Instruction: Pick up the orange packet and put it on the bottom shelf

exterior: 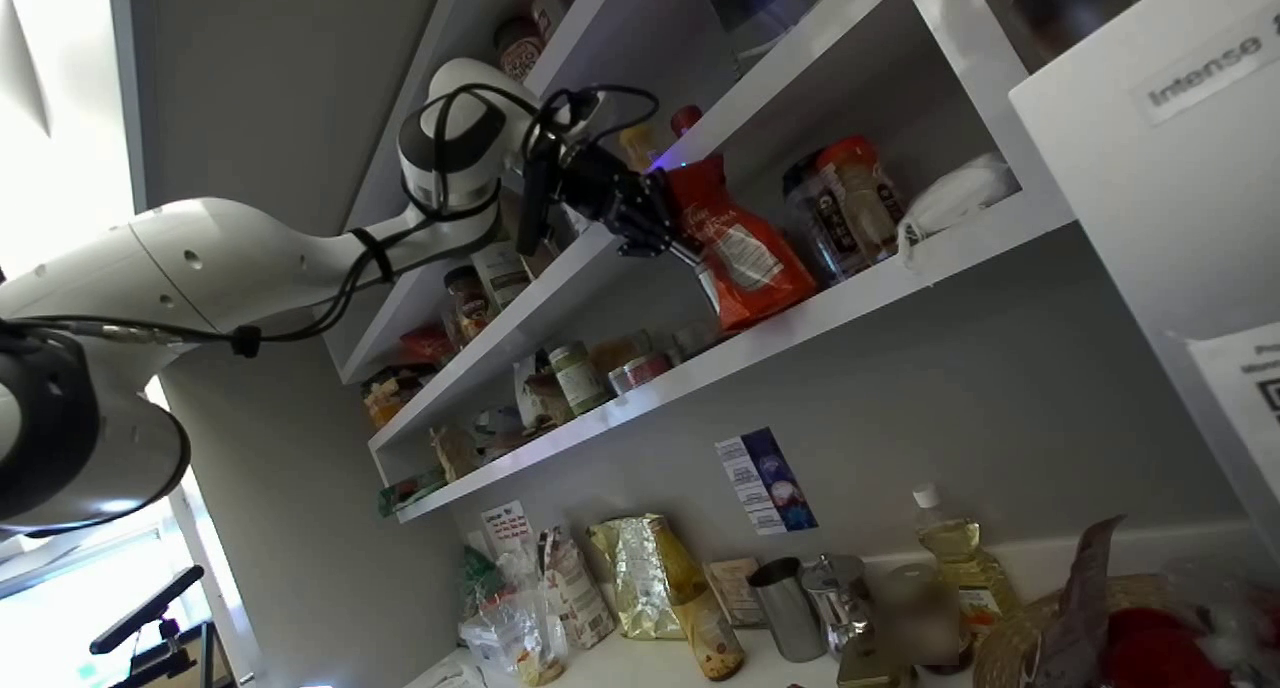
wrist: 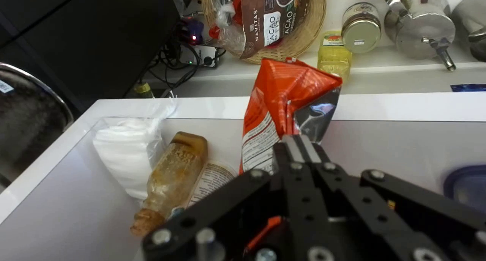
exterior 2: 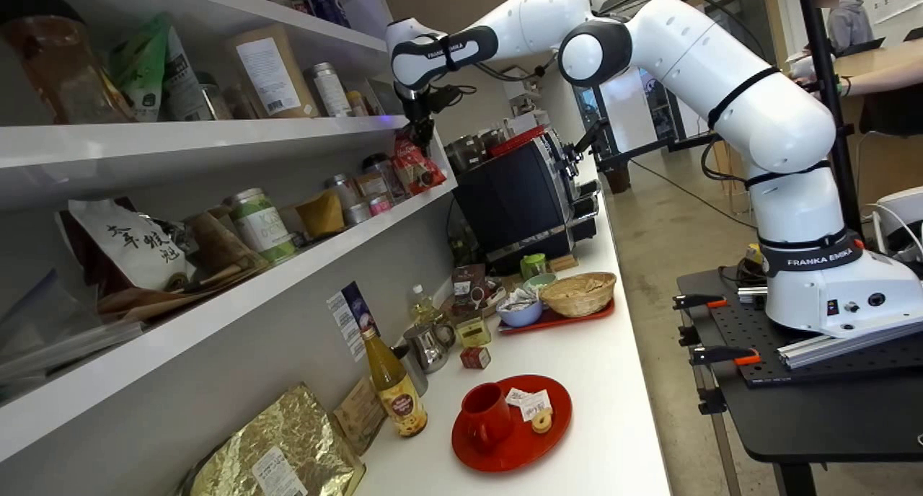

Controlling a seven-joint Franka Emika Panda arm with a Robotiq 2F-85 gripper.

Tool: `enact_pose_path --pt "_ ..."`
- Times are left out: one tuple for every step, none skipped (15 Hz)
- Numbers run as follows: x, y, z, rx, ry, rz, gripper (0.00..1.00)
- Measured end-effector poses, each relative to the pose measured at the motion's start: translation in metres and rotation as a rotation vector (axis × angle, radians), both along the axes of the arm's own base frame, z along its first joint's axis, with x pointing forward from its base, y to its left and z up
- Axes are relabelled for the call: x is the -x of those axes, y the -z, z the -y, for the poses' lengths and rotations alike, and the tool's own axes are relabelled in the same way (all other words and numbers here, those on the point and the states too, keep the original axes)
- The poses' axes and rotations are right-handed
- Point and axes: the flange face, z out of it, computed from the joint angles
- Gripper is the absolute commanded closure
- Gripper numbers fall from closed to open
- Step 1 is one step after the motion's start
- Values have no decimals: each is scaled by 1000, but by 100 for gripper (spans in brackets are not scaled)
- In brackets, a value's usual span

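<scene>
The orange packet (exterior: 752, 263) is a glossy orange-red pouch with a pale label. It also shows in an exterior view (exterior 2: 417, 167) and in the wrist view (wrist: 292, 86). My gripper (exterior: 692, 250) is shut on the packet's upper part, its fingertips close together on a crease in the wrist view (wrist: 302, 140). The packet hangs tilted at the front of the bottom shelf (exterior: 560, 436), its lower end overlapping the shelf's front edge (exterior 2: 288, 273) in both exterior views. I cannot tell whether it rests on the board. The packet's far side is hidden.
Jars (exterior: 855, 203) and a white bag (exterior: 955, 196) stand beside the packet on the same shelf; a corked bottle (wrist: 176, 170) lies near it in the wrist view. A higher shelf board (exterior 2: 216, 141) runs above. Smaller jars (exterior: 578, 378) stand further along.
</scene>
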Motion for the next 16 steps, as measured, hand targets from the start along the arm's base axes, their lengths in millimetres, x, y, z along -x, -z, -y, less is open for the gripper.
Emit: enact_pose_path --pt "-1 2 0 -1 0 -1 100" --pt "-3 3 -2 -1 -2 -1 100" --pt "-4 4 -4 -1 -4 0 100" --pt "-6 4 -6 -1 -8 0 100" --pt "-8 6 -9 0 -13 0 100" --pt "-11 7 -13 0 -17 1 100" --pt "-13 8 -16 1 -21 2 100" --pt "-15 8 -18 2 -25 4 100" --pt "-17 9 -20 3 -28 6 100" --pt "-18 9 -21 5 -29 9 100" --pt "-19 9 -22 6 -31 11 100" --pt "-20 9 -22 7 -32 13 100" --pt "-21 9 -23 8 -33 15 100" --pt "-22 8 -23 9 -34 18 100" --pt "-22 8 -24 10 -35 20 100" --pt "-23 8 -24 11 -35 22 100"
